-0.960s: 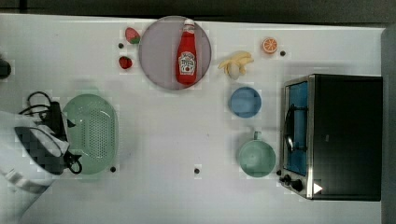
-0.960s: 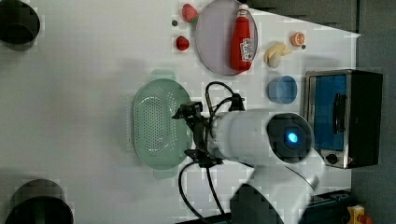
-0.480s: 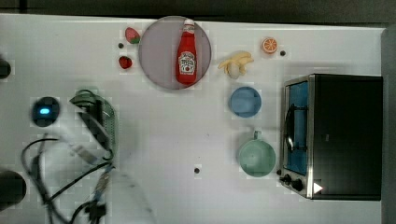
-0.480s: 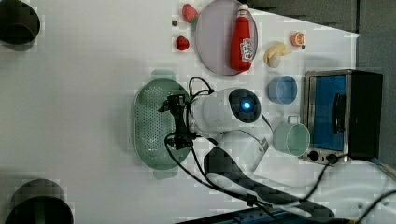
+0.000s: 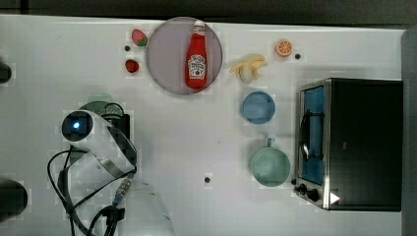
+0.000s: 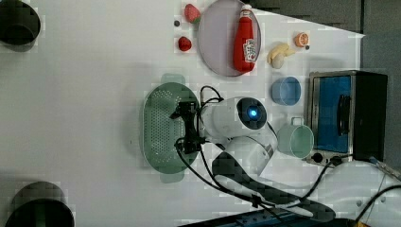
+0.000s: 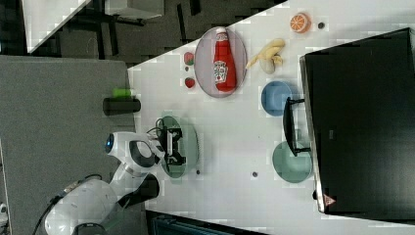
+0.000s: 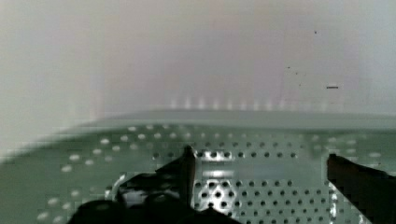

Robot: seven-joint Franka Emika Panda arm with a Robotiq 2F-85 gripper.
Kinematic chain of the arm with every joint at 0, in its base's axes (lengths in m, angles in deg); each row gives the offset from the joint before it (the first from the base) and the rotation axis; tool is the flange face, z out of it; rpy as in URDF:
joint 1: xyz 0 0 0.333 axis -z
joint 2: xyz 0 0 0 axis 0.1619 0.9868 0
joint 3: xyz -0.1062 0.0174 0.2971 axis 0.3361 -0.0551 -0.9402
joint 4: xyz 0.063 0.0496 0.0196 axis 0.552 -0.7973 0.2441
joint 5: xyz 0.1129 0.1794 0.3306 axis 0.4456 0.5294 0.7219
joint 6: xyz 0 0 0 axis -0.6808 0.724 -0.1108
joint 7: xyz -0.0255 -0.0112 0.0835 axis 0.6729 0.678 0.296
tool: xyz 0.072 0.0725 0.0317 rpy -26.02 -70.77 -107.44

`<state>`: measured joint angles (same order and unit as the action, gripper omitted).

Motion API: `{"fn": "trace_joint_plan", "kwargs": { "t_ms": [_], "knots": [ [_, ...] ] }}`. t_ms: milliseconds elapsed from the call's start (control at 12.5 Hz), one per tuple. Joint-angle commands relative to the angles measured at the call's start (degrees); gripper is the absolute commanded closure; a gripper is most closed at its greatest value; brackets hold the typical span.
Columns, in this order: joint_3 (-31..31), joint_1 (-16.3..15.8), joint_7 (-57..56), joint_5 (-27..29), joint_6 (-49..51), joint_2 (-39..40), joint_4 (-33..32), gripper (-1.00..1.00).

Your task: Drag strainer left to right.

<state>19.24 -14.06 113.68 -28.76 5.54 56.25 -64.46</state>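
The strainer (image 6: pixel 161 127) is a pale mint-green oval with a grid of small holes, lying on the white table at the left view's middle. My gripper (image 6: pixel 185 126) is open over the half of the strainer toward the left view's right, its black fingers spread along the rim. In the wrist view the fingertips (image 8: pixel 187 161) hang just above the strainer's perforated floor (image 8: pixel 261 196), holding nothing. In the top view the arm covers most of the strainer (image 5: pixel 98 101). The right view shows the gripper (image 7: pixel 172 144) inside the strainer (image 7: pixel 188 147).
A mint-green mug (image 5: pixel 269 166) and a blue bowl (image 5: pixel 258 107) stand toward the top view's right, before a toaster oven (image 5: pixel 351 142). A plate (image 5: pixel 164 59) holds a ketchup bottle (image 5: pixel 196 56). Strawberries (image 5: pixel 132 65), bananas (image 5: pixel 248 67) and an orange slice (image 5: pixel 283 47) lie nearby.
The arm has moved down toward the strainer. The gripper stays over the strainer, which has moved slightly to the right.
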Motion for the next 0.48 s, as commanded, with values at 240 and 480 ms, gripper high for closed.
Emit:
{"fn": "trace_joint_plan", "kwargs": {
  "t_ms": [240, 480],
  "knots": [
    [1.6, 2.5, 1.1, -0.3, -3.7, -5.6, -4.3, -1.00],
    [1.6, 5.3, 0.5, -0.3, -4.7, -8.8, -8.7, -1.00]
  ]
}}
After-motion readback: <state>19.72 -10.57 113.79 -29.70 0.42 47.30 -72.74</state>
